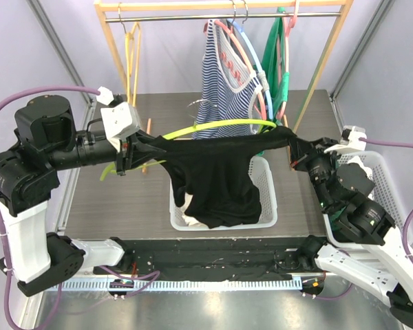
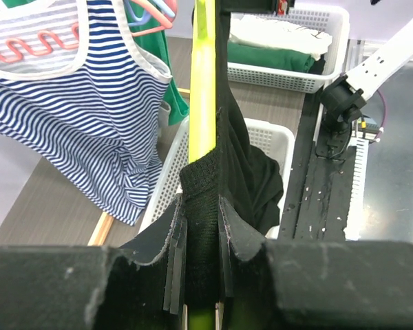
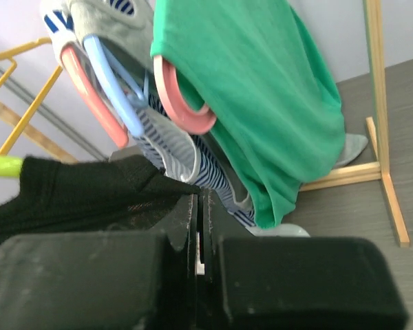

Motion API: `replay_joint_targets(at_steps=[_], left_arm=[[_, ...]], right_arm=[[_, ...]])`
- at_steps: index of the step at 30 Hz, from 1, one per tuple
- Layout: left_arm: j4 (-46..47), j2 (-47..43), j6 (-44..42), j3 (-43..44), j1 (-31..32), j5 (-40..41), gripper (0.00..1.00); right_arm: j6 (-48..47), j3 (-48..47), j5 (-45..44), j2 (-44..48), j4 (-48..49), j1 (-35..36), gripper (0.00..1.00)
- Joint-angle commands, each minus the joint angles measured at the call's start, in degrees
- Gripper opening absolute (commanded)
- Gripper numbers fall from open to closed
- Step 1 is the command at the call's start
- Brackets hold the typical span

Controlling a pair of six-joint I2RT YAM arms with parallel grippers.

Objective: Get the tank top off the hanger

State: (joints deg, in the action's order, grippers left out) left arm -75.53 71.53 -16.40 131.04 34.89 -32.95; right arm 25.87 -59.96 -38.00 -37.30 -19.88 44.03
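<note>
A black tank top (image 1: 217, 175) hangs on a lime-green hanger (image 1: 220, 126), stretched between my two grippers above a white basket. My left gripper (image 1: 127, 152) is shut on the left strap of the tank top, with the hanger arm inside the same grip. In the left wrist view my gripper (image 2: 202, 206) pinches the black fabric (image 2: 241, 165), and the green hanger (image 2: 203, 89) runs through it. My right gripper (image 1: 297, 146) is shut on the right shoulder of the tank top. In the right wrist view my gripper (image 3: 198, 206) is closed, with the black fabric (image 3: 76, 192) leading into it.
The white basket (image 1: 265, 179) under the tank top holds some clothes. Behind it, a wooden rack (image 1: 220, 5) carries a striped tank top (image 1: 224, 82), a green shirt (image 1: 279, 58) and several hangers. A second white basket (image 1: 382, 172) stands at the right.
</note>
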Motion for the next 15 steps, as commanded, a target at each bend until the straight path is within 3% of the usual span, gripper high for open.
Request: replay_joint_targets(at_steps=[1, 6, 9, 15], left_arm=[[7.23, -1.3, 3.56, 3.17, -0.35, -1.06, 0.0], [11.98, 0.97, 7.17, 1.06, -0.35, -3.25, 0.0], [13.74, 2.56, 7.88, 0.88, -0.27, -3.52, 0.0], [15.32, 4.06, 9.9, 3.25, -0.27, -4.32, 0.0]], right_arm=[[-0.37, 3.09, -1.14, 2.75, -4.47, -0.79, 0.01], [-3.63, 4.86, 20.05, 2.32, 0.54, -0.79, 0.01], [-4.5, 3.63, 25.49, 0.83, 0.72, -0.79, 0.01], [-5.48, 3.97, 27.61, 0.56, -0.86, -0.79, 0.01]])
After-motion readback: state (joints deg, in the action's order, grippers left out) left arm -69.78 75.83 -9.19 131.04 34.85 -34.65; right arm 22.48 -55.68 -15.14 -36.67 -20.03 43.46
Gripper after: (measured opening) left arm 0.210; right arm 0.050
